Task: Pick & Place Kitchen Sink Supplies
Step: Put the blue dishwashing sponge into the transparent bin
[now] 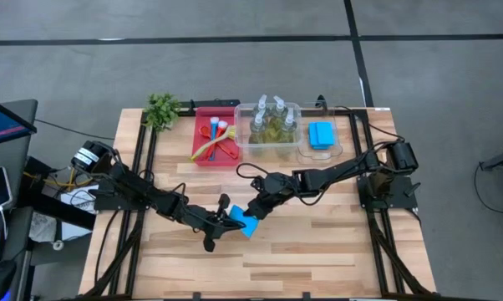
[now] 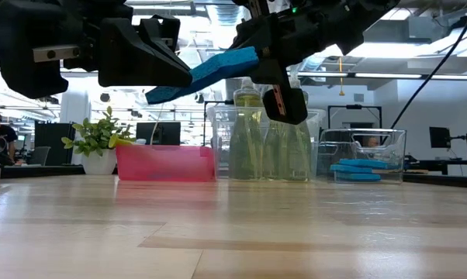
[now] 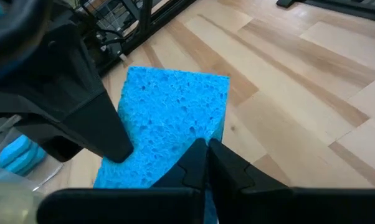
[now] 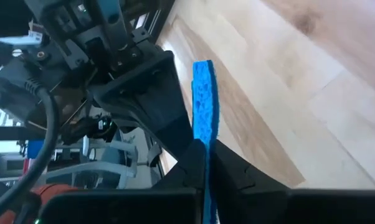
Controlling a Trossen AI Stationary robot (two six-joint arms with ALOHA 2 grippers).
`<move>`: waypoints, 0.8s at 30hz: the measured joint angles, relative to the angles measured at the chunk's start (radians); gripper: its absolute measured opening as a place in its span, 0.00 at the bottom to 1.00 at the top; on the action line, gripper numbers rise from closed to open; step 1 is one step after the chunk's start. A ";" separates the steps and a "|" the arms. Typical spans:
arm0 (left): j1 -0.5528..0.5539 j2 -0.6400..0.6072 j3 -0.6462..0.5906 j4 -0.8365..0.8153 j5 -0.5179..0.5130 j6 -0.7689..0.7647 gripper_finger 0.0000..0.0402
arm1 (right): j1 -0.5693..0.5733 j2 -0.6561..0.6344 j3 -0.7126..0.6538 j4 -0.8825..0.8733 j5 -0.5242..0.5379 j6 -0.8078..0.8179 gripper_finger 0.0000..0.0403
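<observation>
Free room and obstacles. The near half of the table [image 1: 318, 259] lies bare across its width. At mid-table the left tool [image 1: 226, 219] and right tool [image 1: 253, 209] meet on one raised blue sponge [image 1: 241, 221], closing the centre; low view shows open air beneath them. Along the far edge stand, left to right, a plant [image 1: 161, 109], a red tray [image 1: 203, 150], a bin of bottles [image 1: 272, 125], and a bin of sponges [image 1: 321, 135], side by side with little gap.
</observation>
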 joint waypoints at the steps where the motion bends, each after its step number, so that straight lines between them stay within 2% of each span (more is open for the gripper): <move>1: 0.000 -0.008 0.000 -0.008 -0.008 0.003 0.04 | 0.000 0.000 0.000 0.000 0.006 0.000 0.01; 9: 0.000 -0.099 -0.001 -0.097 -0.072 -0.006 0.17 | -0.005 -0.002 0.001 -0.022 0.037 -0.007 0.01; 14: 0.002 -0.170 0.000 -0.193 -0.109 -0.074 0.24 | -0.007 -0.011 0.001 -0.025 0.074 -0.015 0.00; 24: 0.003 -0.371 0.000 -0.426 -0.197 -0.247 0.30 | -0.037 -0.125 0.001 -0.079 0.188 -0.065 0.00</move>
